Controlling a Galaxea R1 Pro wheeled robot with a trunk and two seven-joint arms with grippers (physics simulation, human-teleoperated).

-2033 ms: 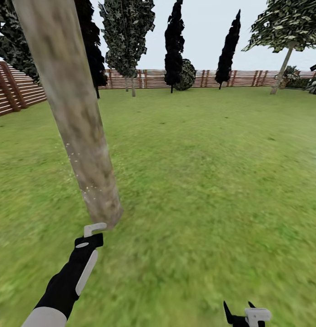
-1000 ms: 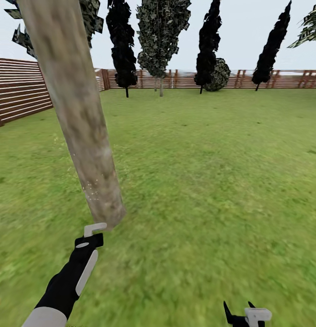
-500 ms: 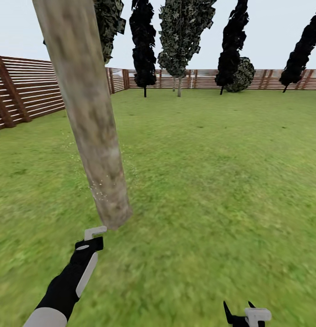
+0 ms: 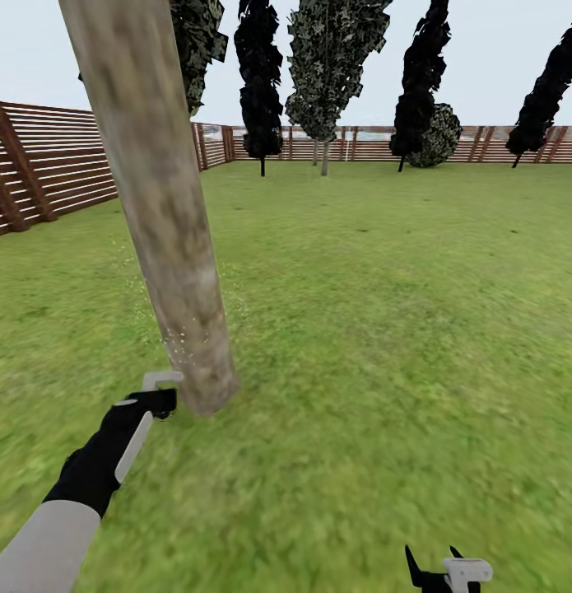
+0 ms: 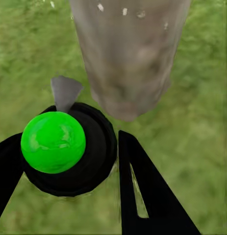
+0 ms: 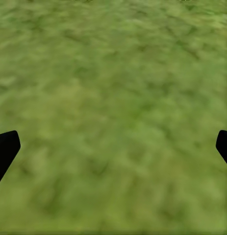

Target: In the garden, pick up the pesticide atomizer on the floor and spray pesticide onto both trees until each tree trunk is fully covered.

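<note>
While the head camera has held its aim over the last half second, the left arm has lifted and swung outward, so the left gripper now sits just beside the base of the tree trunk rather than below it. Over the second and a half before that, the whole view panned, which was camera motion and not movement of the garden.

In the left wrist view, the left gripper is closed around the atomizer, a black round body topped by a bright green cap, with a grey nozzle pointing at the trunk. The two dark fingers press against its sides. The helper colour for the cap does not apply here; the cap shows green.

Pale specks lie on the lower trunk and hang in the air beside it, which suggests spray is reaching the bark. Judged from this, coverage is confined to the lower section, and the upper trunk carries no visible specks.

The right gripper hangs low over the grass, spread wide with nothing between its fingers.

The second tree remains to be treated; which of the far trees by the fence it is cannot be told.
</note>
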